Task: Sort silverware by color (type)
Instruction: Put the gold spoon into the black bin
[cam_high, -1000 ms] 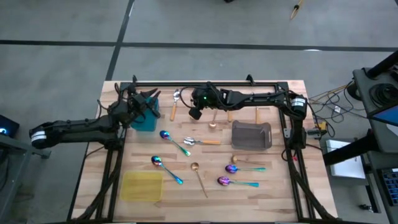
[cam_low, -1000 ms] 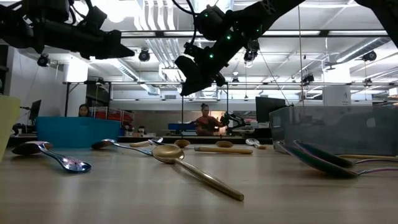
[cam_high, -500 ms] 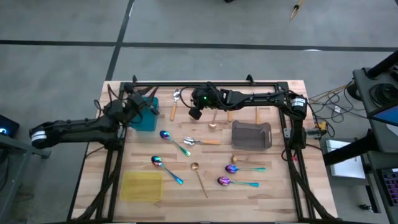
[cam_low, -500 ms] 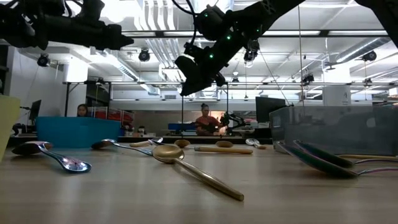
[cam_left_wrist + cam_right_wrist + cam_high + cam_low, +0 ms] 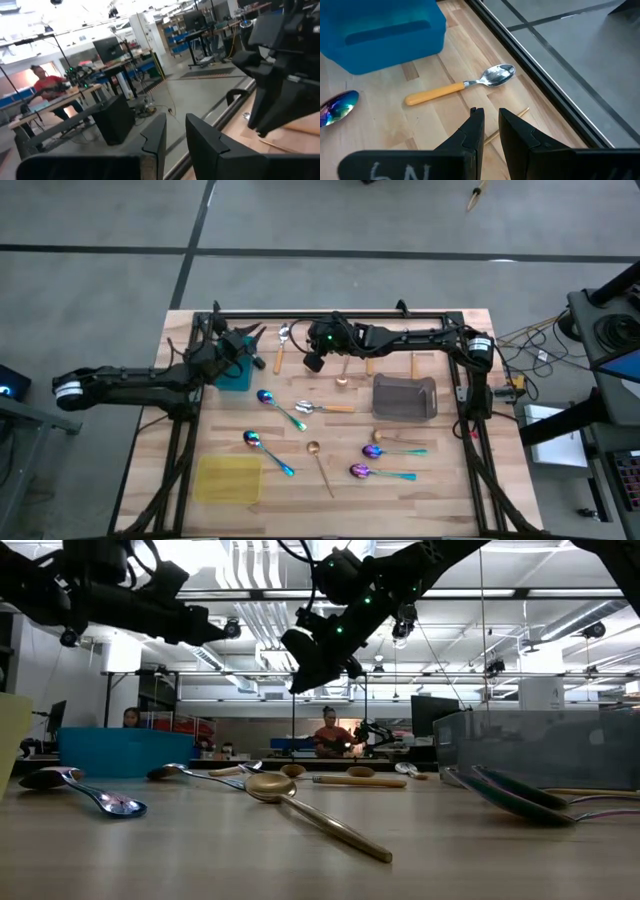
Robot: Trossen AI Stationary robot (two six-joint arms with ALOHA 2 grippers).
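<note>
The silverware lies spread over the wooden table. An orange-handled silver spoon [image 5: 281, 348] [image 5: 460, 87] rests flat beside the teal tray [image 5: 232, 372], and another [image 5: 325, 408] lies mid-table. Iridescent teal-handled spoons [image 5: 280, 409] [image 5: 268, 452] [image 5: 394, 450] and gold ones [image 5: 320, 465] [image 5: 343, 375] lie nearer the front. My left gripper [image 5: 256, 333] [image 5: 175, 120] hangs level over the teal tray's far side, slightly open, holding nothing. My right gripper [image 5: 313, 364] [image 5: 489, 112] hovers above the table just right of the far orange-handled spoon, slightly open and empty, tilted down.
A grey tray [image 5: 404, 397] stands right of centre and a yellow tray [image 5: 228, 480] at the front left. A black frame rail [image 5: 330, 313] runs along the far edge. People sit at desks in the room beyond the table.
My left gripper drew back a little toward the table's left, then went toward the right edge over the teal tray, sinking slightly and rolling a bit. It stays slightly open and empty. No spoon has moved.
</note>
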